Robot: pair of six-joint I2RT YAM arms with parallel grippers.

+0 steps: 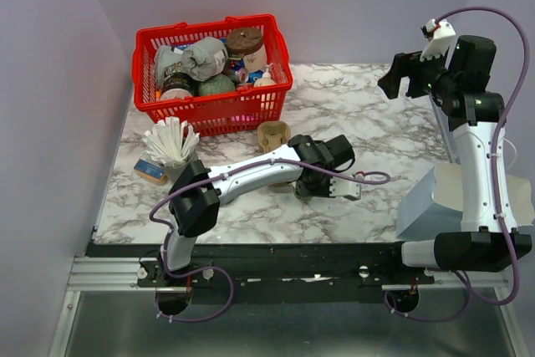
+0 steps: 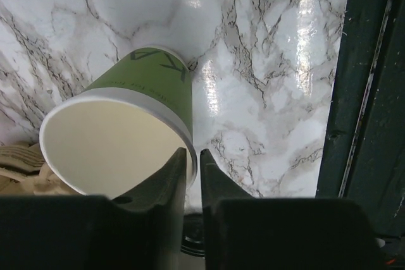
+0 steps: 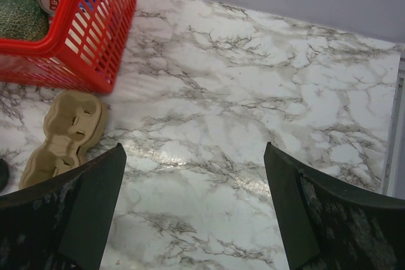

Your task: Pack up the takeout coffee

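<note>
Cup (image 2: 136, 93) stands upright on the table (image 2: 266, 61) by the carrier (image 3: 63, 131). My left gripper (image 2: 193, 159) straddles its rim for a wall pinch, nearly closed; can't tell if it's biting. Right gripper (image 3: 194, 150) spread wide, parked out of the way.

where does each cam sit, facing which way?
Top external: above and behind, looking down on marble table; left arm, right arm show.
Left wrist: low, facing down at upright green paper cup; left claw shows.
Right wrist: raised far right, facing down at the table; open right claw shows.
Shared: top and right wrist both see red basket, cup carrier.
</note>
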